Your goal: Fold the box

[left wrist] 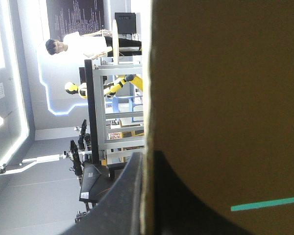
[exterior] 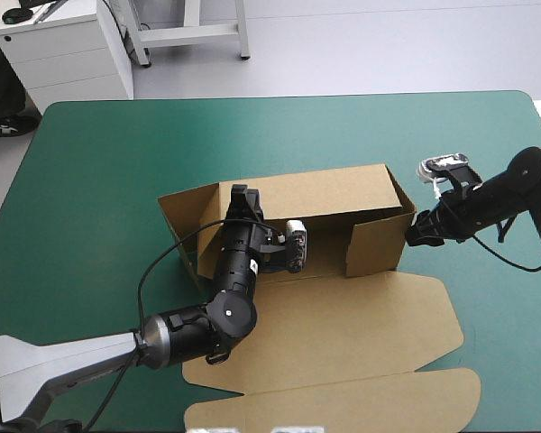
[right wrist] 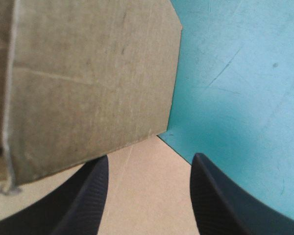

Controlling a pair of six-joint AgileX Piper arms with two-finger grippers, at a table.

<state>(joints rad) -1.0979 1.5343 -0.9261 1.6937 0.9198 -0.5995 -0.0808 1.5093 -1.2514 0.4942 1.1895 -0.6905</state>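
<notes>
The table [exterior: 90,180], under its teal-green cover [right wrist: 245,73], carried the brown box [exterior: 343,334]. Its raised end wall stood just ahead of the right gripper [exterior: 417,231], flat board lay between the parted jaws, and bare cover beside them.

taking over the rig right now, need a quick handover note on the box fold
Left gripper: shut on the box, pinching the near edge of its top panel near the left end.
Right gripper: open, holding nothing, at the box's right end beside the raised flap.
Box: mid-table on the teal-green cover.
Done: far wall and both ends are up.
Left: the lid lies flat toward the near edge, the near side is open, and the walls probably need tucking.
</notes>
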